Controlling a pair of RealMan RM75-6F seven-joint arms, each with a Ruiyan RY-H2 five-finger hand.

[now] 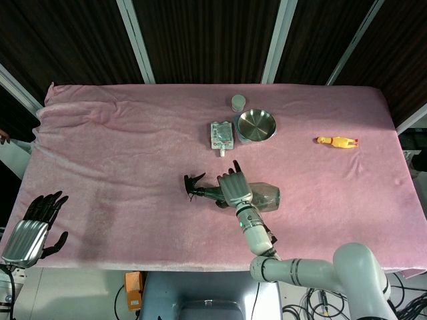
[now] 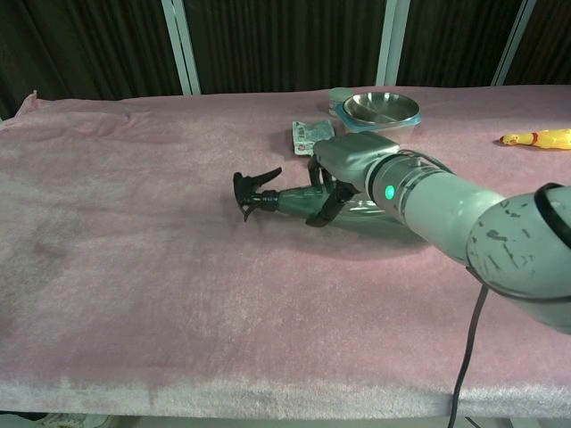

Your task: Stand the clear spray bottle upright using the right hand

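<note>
Near mid-table, right hand (image 2: 343,169) fingers (image 2: 323,210) hold the lying spray bottle (image 2: 294,201).

Right robot hand (image 1: 235,189) grips with curled fingers; left robot hand (image 1: 30,230) hangs spread.

My right hand (image 2: 343,169), smooth grey metal with black fingers, wraps the clear glossy plastic spray bottle (image 2: 357,209) with its matt black trigger head. Under it lies a fuzzy, matt pink cloth (image 1: 120,153). The round steel bowl (image 1: 257,125) shines, brushed and reflective.
</note>
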